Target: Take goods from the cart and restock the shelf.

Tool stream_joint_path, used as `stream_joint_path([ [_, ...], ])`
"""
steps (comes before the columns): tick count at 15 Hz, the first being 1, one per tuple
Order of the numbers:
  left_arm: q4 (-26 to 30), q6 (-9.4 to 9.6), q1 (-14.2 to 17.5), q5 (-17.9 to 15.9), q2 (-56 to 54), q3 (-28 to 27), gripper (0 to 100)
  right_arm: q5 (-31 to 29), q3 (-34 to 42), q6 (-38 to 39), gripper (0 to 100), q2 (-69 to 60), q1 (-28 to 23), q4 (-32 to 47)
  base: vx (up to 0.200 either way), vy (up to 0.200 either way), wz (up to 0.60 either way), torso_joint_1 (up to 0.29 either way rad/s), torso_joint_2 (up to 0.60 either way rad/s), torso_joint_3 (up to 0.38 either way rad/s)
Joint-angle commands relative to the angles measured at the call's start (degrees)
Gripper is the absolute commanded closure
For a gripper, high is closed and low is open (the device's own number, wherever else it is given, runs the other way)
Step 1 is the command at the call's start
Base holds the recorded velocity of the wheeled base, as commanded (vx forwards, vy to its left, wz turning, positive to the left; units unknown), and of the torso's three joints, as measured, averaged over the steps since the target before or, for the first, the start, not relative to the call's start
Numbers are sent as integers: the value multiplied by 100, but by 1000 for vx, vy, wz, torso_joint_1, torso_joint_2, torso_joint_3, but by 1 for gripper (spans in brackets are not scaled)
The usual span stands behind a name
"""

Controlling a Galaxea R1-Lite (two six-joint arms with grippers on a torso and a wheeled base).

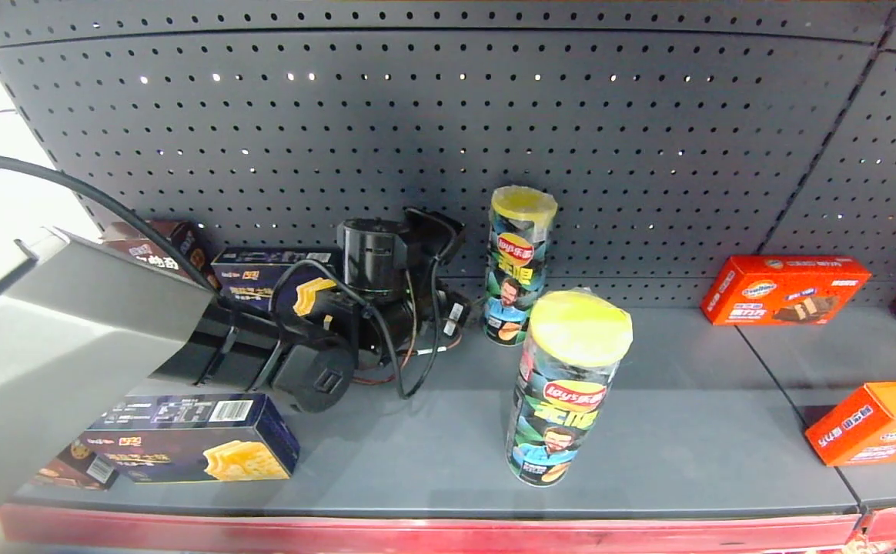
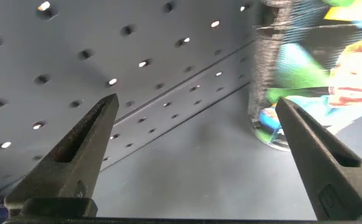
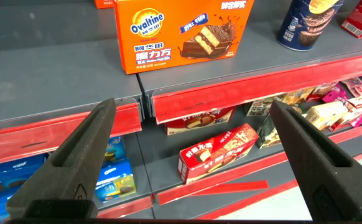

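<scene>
At the left pincer (image 2: pixel 196 102): spread wide, gripping nothing, low over the shelf (image 1: pixel 687 431). Just beyond one jaw, seemingly apart from it: the rear chip can (image 2: pixel 311 68), upright, close to the pegboard wall (image 2: pixel 137 50). Farther out from the pincer, toward the shelf's front lip: a second chip can (image 1: pixel 567 385), also upright. Back behind the pincer, along its arm: dark blue boxes (image 1: pixel 194 438). Well off past both cans: orange boxes (image 1: pixel 783 288). At the right pincer (image 3: pixel 192 106): likewise released and empty, held out before the red-edged lower shelves (image 3: pixel 231 93). Judged partly done: two cans shelved, neither in a grip. Left to do, probably: move the left arm on toward the rear can and shift it, then fetch more from the cart. Cannot tell how much stock remains.
</scene>
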Motion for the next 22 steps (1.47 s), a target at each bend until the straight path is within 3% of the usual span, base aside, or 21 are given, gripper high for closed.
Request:
stream_joint_path([
  [1,-45,8,72,8,-156,211,0,0,0,-2,0,7,0,-1,0,0,0,0,0,0],
  [5,-247,-10,2,-45,-323,396,0,0,0,-2,0,7,0,-1,0,0,0,0,0,0],
  [6,-309,-45,-42,-98,-358,396,0,0,0,-2,0,7,0,-1,0,0,0,0,0,0],
  [8,-379,-265,-192,-511,-446,396,0,0,0,-2,0,7,0,-1,0,0,0,0,0,0],
  [12,-326,-370,-279,-660,-429,343,0,0,0,-2,0,7,0,-1,0,0,0,0,0,0],
  [20,-256,-493,-402,-608,-33,-44,0,0,0,-2,0,7,0,-1,0,0,0,0,0,0],
  [22,-159,-493,-402,-467,19,-149,0,0,0,-2,0,7,0,-1,0,0,0,0,0,0],
])
